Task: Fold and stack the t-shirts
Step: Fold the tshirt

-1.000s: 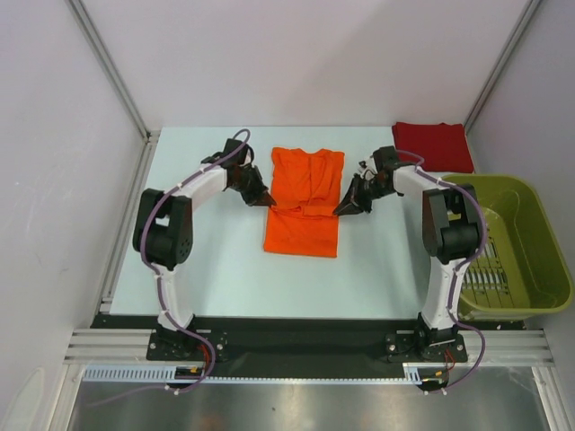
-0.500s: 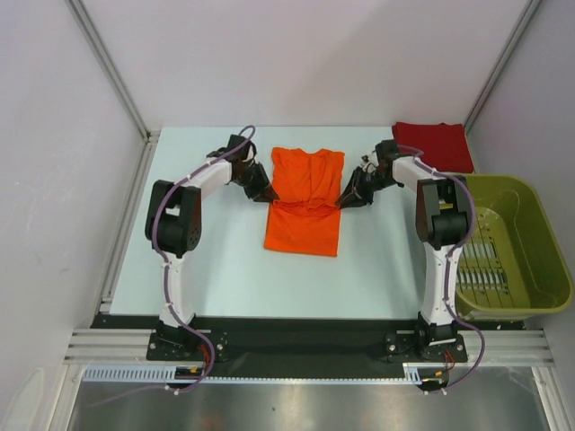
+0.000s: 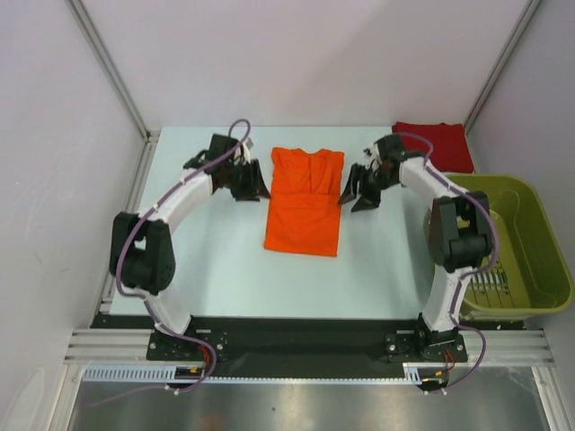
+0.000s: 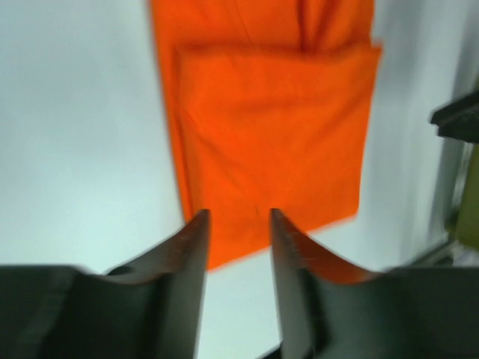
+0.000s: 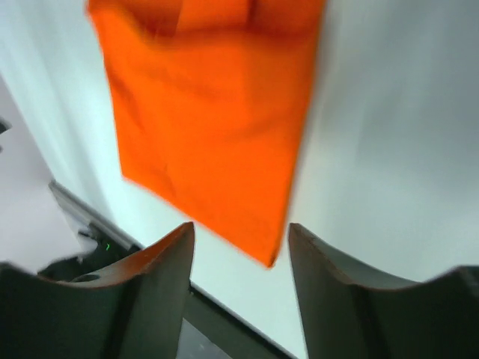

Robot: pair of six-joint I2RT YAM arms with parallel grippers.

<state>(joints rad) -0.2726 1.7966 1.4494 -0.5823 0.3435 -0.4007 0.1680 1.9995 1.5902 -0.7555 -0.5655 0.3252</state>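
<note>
The orange t-shirt point(image 3: 304, 202) lies flat on the table point(image 3: 207, 260) as a long rectangle, directly between the two sets of fingers, with its near part doubled over itself. The left gripper point(image 3: 252, 190) sits just off the shirt's left edge, near the far half, apart from the cloth. In its wrist view its fingers point(image 4: 187, 254) stand a moderate way apart with nothing between them. The shirt spreads out ahead of and below their tips, and one corner of it shows through the gap. The right gripper point(image 3: 356, 197) sits just off the shirt's right edge, opposite the left one. Its fingers point(image 5: 161, 277) are spread wider and grip nothing, and the shirt's corner lies ahead of and beneath the tips. The dark red t-shirt point(image 3: 429, 135), folded into a small rectangle, lies beyond the right fingers and farther out to their right, well apart from them, at the table's far corner. The olive-green basket point(image 3: 545, 235) stands to the right of the right fingers and nearer the arm bases, with its slotted floor showing.
</note>
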